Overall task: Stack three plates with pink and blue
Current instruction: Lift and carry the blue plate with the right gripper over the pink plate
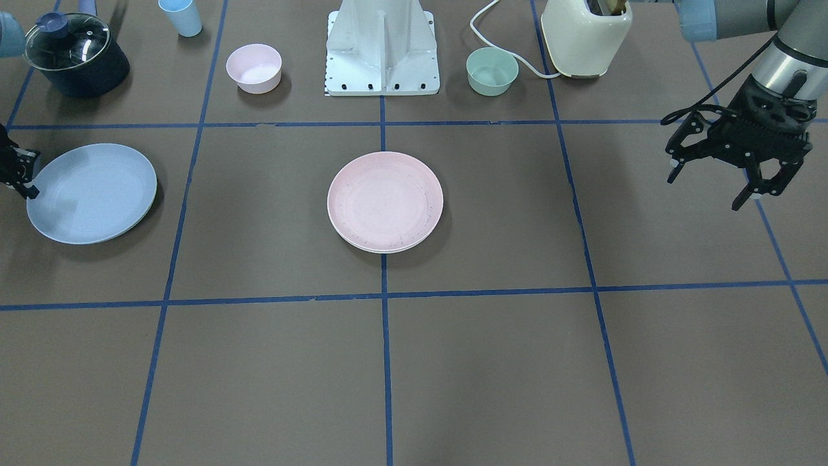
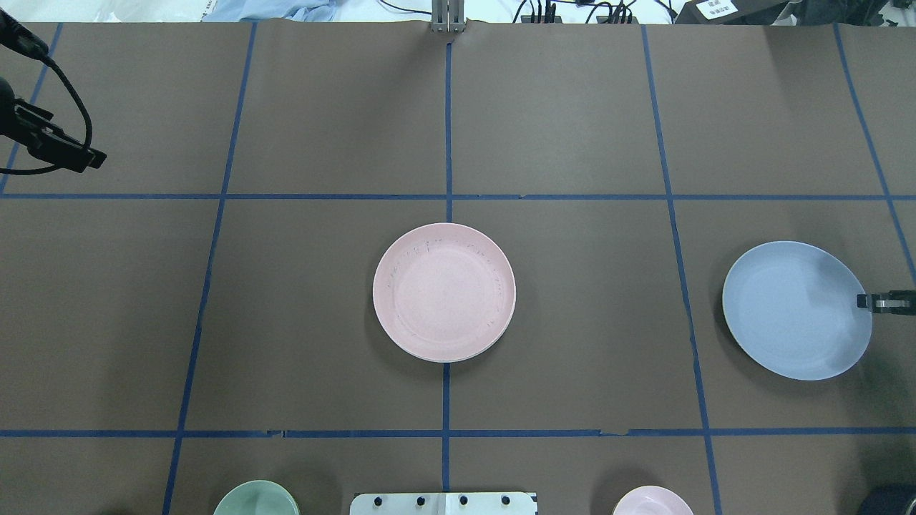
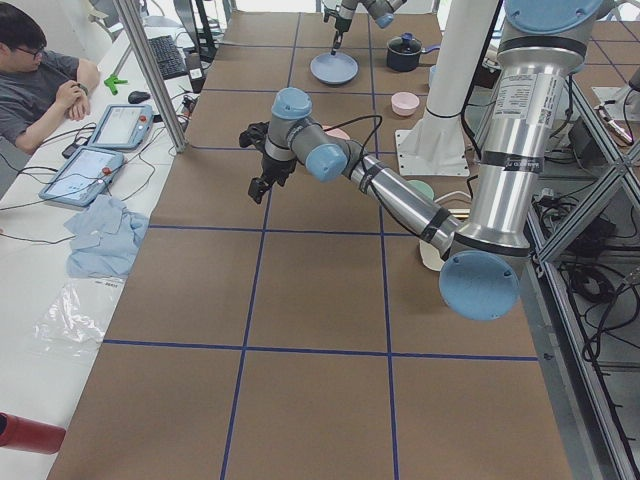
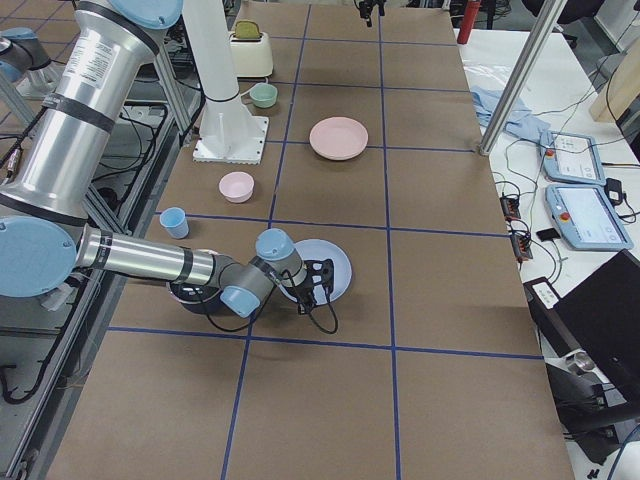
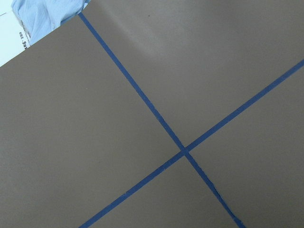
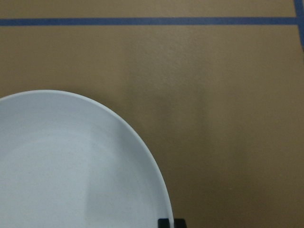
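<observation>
Right claw (image 1: pixel 22 173) gripping the blue plate (image 1: pixel 91 193) by its rim; left claw (image 1: pixel 737 175) spread wide, well apart. Only from the front: a cream plate's edge (image 1: pixel 378 249) under the central pink plate (image 1: pixel 385 200). Three plates, two bowls.

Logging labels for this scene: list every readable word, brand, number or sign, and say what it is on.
None can be read.
White sheet at the table's edge, left wrist view: printed characters, too blurred to read.
White label on a dark box beyond the table, overhead view: too small.
Plates, bowls, toaster: no markings show.
</observation>
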Controlling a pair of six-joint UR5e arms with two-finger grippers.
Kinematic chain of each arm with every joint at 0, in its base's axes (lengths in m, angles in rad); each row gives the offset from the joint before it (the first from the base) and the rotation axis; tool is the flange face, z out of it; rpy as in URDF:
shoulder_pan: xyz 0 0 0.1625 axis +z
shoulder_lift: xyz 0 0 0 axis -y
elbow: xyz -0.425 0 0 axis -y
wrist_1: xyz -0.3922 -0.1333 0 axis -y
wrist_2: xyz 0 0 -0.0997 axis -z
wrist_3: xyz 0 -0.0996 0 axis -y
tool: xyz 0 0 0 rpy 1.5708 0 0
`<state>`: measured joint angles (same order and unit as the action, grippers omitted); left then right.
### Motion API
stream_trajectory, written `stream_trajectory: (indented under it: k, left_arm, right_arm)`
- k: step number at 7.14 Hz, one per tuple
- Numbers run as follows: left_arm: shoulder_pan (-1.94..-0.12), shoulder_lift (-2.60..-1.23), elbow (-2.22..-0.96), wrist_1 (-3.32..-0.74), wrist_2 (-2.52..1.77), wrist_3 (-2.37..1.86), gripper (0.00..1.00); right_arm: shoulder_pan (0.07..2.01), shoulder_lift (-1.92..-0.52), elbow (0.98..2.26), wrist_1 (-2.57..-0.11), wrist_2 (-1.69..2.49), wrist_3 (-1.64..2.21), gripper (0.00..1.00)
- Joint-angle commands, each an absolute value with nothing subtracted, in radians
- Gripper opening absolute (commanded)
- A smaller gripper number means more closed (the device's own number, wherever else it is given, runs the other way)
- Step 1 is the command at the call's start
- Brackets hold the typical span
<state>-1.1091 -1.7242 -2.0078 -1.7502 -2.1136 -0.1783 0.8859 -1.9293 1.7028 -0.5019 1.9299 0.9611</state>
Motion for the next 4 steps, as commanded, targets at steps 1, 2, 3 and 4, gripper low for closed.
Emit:
stream_trajectory:
  k: [1, 2, 3, 4]
  left_arm:
    - [-1.109, -1.724, -2.006, -1.75, -2.114, -0.183, 1.0]
    - [-1.109, -1.724, -2.006, -1.75, -2.114, -0.183, 1.0]
    - [-1.109, -1.724, -2.006, -1.75, -2.114, -0.183, 1.0]
    - [-1.109, -1.724, -2.006, -1.75, -2.114, -0.184, 1.0]
  right_arm:
    - [0.887, -1.831, 1.765, -0.512, 1.936, 1.079, 0.0]
    - [0.887, -1.751, 1.767, -0.515, 1.936, 1.138, 0.0]
    - [0.885, -1.67, 1.776, -0.553, 1.936, 1.199, 0.0]
    - [0.867, -1.592, 1.802, -0.615, 1.939, 1.271, 0.0]
